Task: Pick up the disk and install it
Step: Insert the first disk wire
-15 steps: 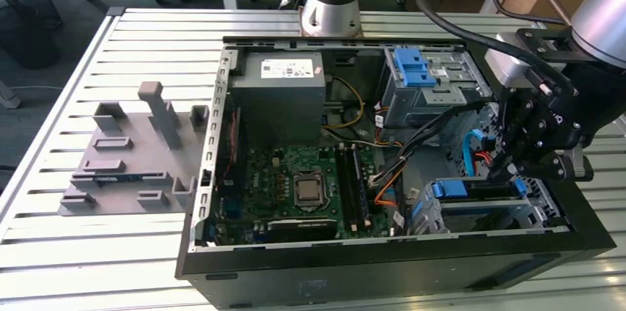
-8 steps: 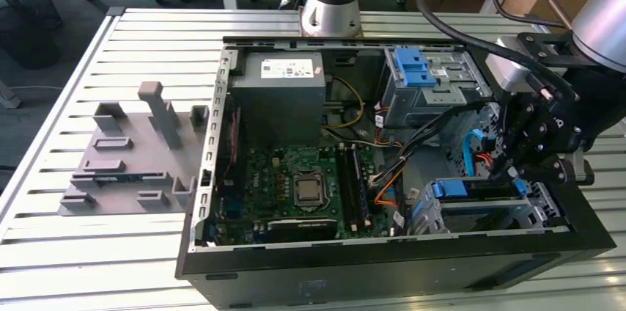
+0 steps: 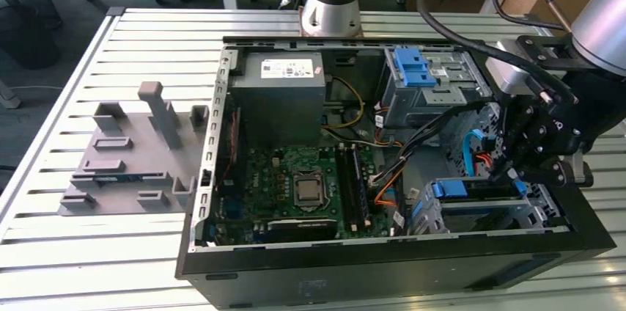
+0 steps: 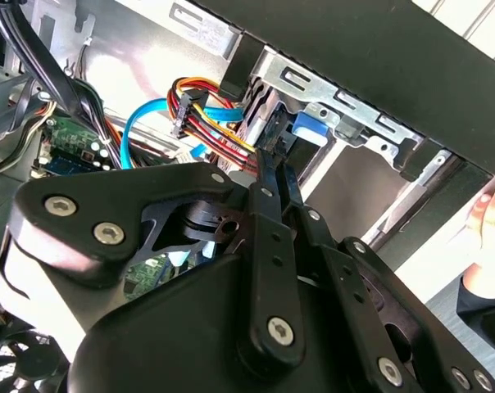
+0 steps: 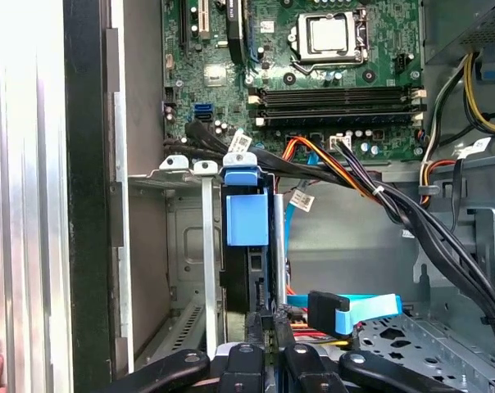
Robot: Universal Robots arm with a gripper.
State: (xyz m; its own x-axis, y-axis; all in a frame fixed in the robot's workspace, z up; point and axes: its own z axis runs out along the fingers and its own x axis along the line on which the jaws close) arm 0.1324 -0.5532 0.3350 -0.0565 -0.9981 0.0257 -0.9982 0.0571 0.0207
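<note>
First wrist view: disk [image 5: 249, 270] seated in bay, just beyond jaws.

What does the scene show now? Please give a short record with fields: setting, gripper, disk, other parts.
setting: open computer case lying on a slatted metal table
gripper: gripper lowered into the case at the drive cage, on the exterior view's right
disk: disk sits edge-on in the cage slot, blue bracket on top; fingers closed against it
other parts: motherboard, grey power supply, grey fixture
</note>
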